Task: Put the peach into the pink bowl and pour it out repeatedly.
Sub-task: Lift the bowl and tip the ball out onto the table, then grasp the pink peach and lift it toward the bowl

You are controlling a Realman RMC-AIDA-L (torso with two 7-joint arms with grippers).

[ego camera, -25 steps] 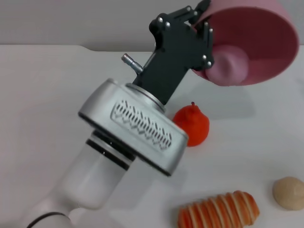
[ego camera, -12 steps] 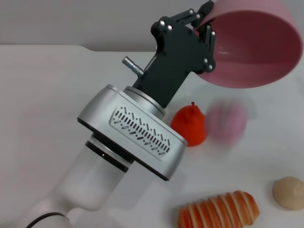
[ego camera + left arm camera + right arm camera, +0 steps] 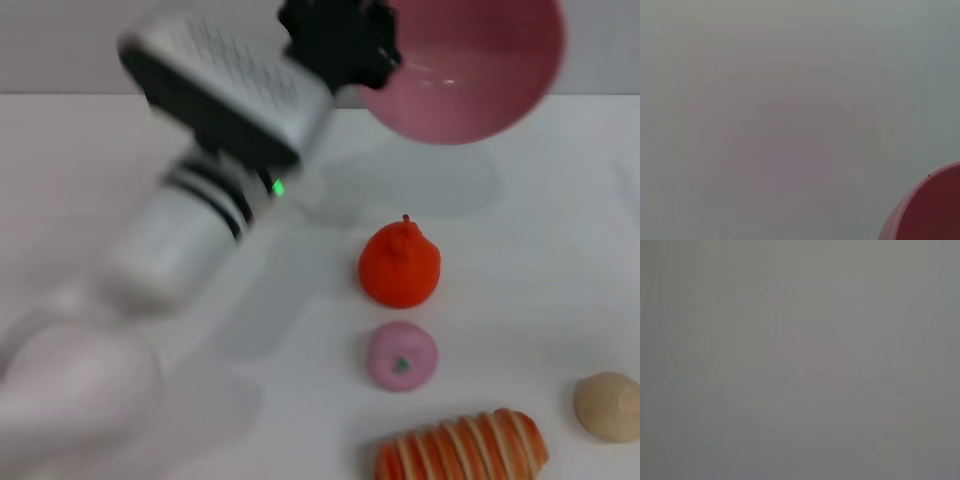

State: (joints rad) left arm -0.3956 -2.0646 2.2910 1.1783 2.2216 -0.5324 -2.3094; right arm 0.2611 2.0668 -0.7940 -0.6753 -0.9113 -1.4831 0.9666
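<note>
Nearest to me on the surface (image 3: 560, 250) lies a striped orange-and-cream bread-like item (image 3: 462, 447), with a beige ball (image 3: 608, 405) beside it toward my right. Just beyond these rests the peach (image 3: 401, 355), alone on the surface with its green leaf mark facing up, touching nothing. Beyond it, close but apart, stands the orange-red pear-shaped fruit (image 3: 400, 265), stem upward.

Farthest off and raised well above the surface, my left gripper (image 3: 340, 40) carries the pink bowl (image 3: 460, 65). The gripper appears clamped on the bowl's rim at its near-left edge; the individual fingers are blurred, so I judge the hold from the bowl hanging there unsupported. The bowl is tilted with its opening toward me. Its interior shows only a gloss highlight: it holds nothing. In the left wrist view only a dark red curved edge of the pink bowl (image 3: 930, 210) shows in one corner.

I judge the pour step complete, since the peach is out and the bowl is empty. The right gripper appears in no view.
</note>
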